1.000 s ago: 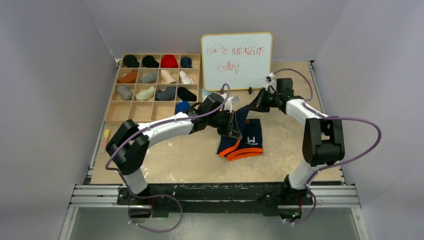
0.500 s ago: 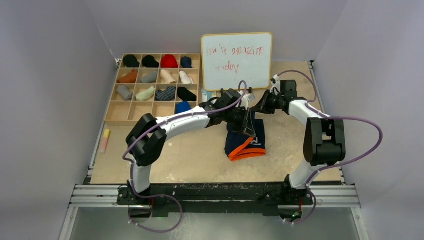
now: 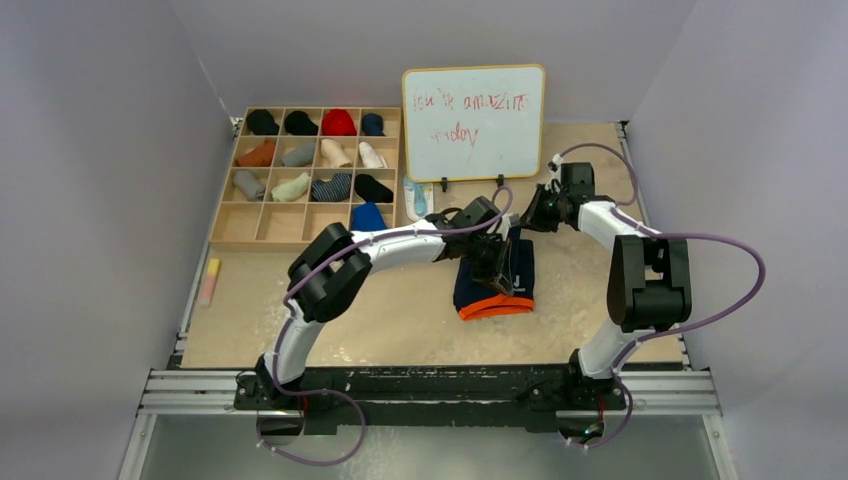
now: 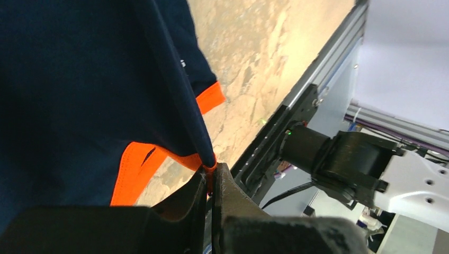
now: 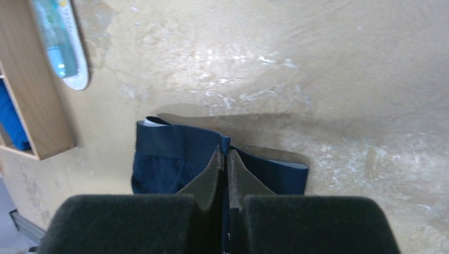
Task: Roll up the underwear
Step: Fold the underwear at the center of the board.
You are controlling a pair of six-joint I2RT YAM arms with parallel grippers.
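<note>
The navy underwear with orange trim [image 3: 495, 285] lies folded on the table, right of centre. My left gripper [image 3: 497, 265] is shut on its orange-trimmed edge and holds that edge up; in the left wrist view the fabric [image 4: 79, 95] hangs from the closed fingertips [image 4: 210, 174]. My right gripper [image 3: 527, 220] is shut on the navy waistband at the far end; the right wrist view shows the band [image 5: 180, 145] pinched between the fingers [image 5: 224, 159]. Grey rolled garments are in view in the compartment tray.
A wooden compartment tray [image 3: 312, 175] with several rolled garments stands at the back left. A whiteboard [image 3: 474, 122] stands at the back centre. A small white and blue object [image 3: 417, 197] lies beside the tray. A yellow-pink marker [image 3: 210, 280] lies at the left edge.
My left gripper has carried the orange-trimmed edge to the right, folding the navy underwear narrower over itself. My right gripper has shifted slightly right, still holding the waistband.
</note>
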